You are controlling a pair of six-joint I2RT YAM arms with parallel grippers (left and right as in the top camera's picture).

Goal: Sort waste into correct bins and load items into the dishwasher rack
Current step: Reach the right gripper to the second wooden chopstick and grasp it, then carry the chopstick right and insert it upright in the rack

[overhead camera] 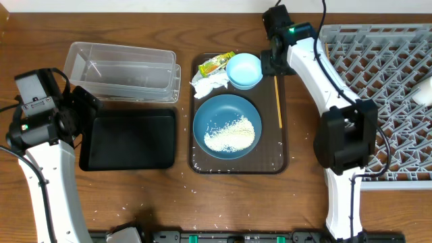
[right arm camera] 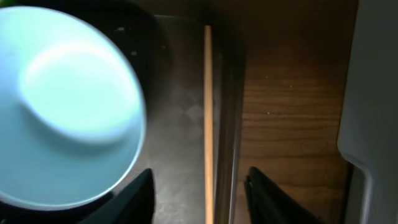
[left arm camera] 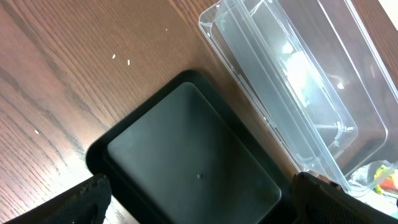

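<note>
Right gripper (right arm camera: 199,183): jaws apart at a moderate gap, nothing gripped. It sits at the far right corner of the brown serving tray (overhead camera: 283,145), fingers straddling the far end of the chopsticks (right arm camera: 208,106) and the tray's right rim; wrist view is too blurred to tell whether it touches either. Chopsticks lie along the tray's right side, running near to far. Light blue bowl (right arm camera: 68,106) is just left of that gripper, upright, at the tray's far end. Left gripper (left arm camera: 199,183): spread wide, holding nothing, hanging over the far left corner of the black tray (left arm camera: 193,149). Clear tub (overhead camera: 121,71), two nested, sits just beyond the black tray on the far side. Dark blue plate (overhead camera: 226,126) is mid-tray with a pile of rice (overhead camera: 229,133) on it; a few stray grains lie on the table (overhead camera: 135,209) at the near side. Crumpled napkin (overhead camera: 209,84) is beside the bowl's left, touching the plate's far rim; wrapper (overhead camera: 216,64) is just beyond it at the tray's far left corner. Wrapper print is yellow-green with some red, too small to read. Rack (overhead camera: 378,61) is on the right, with the white cup (overhead camera: 424,91) at its right edge, cut off by the frame.
</note>
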